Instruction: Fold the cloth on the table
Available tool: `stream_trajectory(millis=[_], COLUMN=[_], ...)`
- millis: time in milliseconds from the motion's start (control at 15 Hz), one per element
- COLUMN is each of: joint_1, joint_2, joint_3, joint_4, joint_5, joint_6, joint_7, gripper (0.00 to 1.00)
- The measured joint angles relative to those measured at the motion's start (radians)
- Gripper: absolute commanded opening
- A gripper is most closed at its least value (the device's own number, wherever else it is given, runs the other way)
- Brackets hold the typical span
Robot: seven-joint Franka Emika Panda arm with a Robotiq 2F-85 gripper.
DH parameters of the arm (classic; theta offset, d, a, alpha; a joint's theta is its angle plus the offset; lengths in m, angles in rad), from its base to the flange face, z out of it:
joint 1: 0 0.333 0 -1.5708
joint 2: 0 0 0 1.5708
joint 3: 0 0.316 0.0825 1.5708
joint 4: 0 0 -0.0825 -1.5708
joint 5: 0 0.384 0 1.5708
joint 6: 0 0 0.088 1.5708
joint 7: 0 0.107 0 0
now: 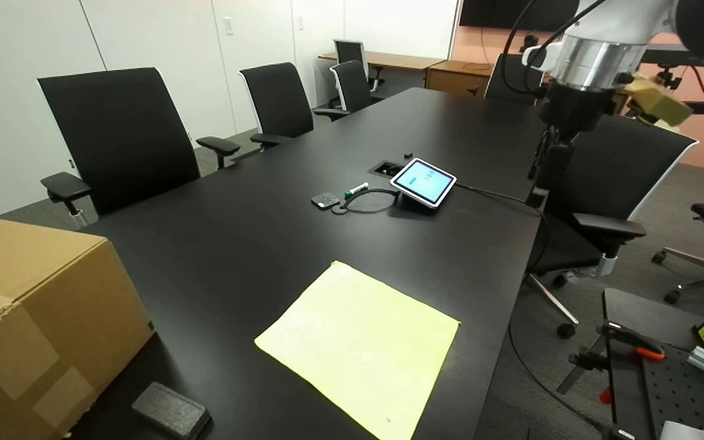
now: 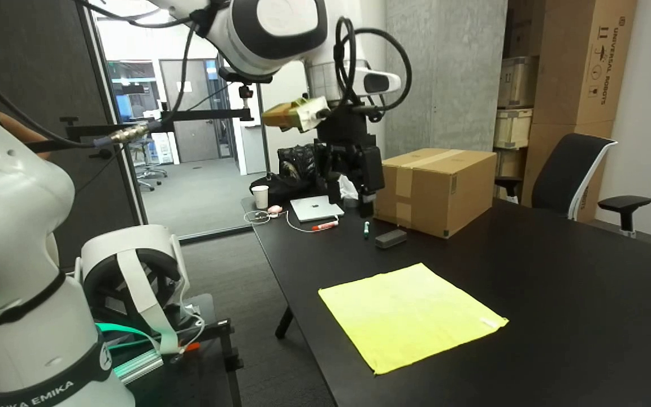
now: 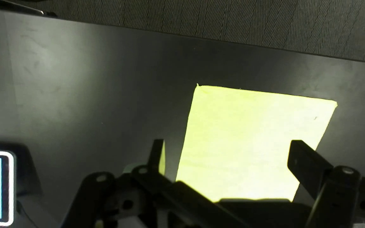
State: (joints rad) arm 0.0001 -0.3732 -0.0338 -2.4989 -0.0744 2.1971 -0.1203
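Note:
The cloth is a pale yellow sheet lying flat and spread out on the black table. It also lies flat in an exterior view and in the wrist view, where its near end is hidden behind the gripper body. My gripper is open and empty, with its two fingers wide apart. It is high above the table and apart from the cloth in both exterior views, as the gripper and the gripper show.
A cardboard box and a dark eraser block stand beside the cloth. A tablet with a cable, a marker and a small dark square lie further along. A laptop lies at the far end. Chairs line the table.

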Motion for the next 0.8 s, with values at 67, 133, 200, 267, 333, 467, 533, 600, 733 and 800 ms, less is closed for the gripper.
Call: stream_trajectory(millis=[67, 133, 200, 267, 333, 467, 533, 600, 733, 800], joint_1=[0.007, 0.014, 0.019, 0.021, 0.022, 0.024, 0.024, 0.025, 0.026, 0.027], joint_2=[0.034, 0.067, 0.099, 0.132, 0.166, 0.236, 0.272, 0.310, 0.386, 0.424], joint_3=[0.004, 0.007, 0.011, 0.016, 0.022, 0.032, 0.039, 0.045, 0.056, 0.060], joint_4=[-0.004, -0.010, -0.017, -0.025, -0.031, -0.041, -0.044, -0.046, -0.045, -0.042], joint_5=[0.000, 0.000, 0.000, 0.000, 0.000, 0.004, 0.004, 0.004, 0.005, 0.005], joint_6=[0.039, 0.078, 0.118, 0.160, 0.202, 0.289, 0.338, 0.384, 0.469, 0.504], joint_7=[-0.012, -0.022, -0.027, -0.027, -0.023, 0.002, 0.031, 0.066, 0.144, 0.179], gripper=[1.00, 1.00, 1.00, 1.00, 1.00, 1.00, 1.00, 1.00, 1.00, 1.00])
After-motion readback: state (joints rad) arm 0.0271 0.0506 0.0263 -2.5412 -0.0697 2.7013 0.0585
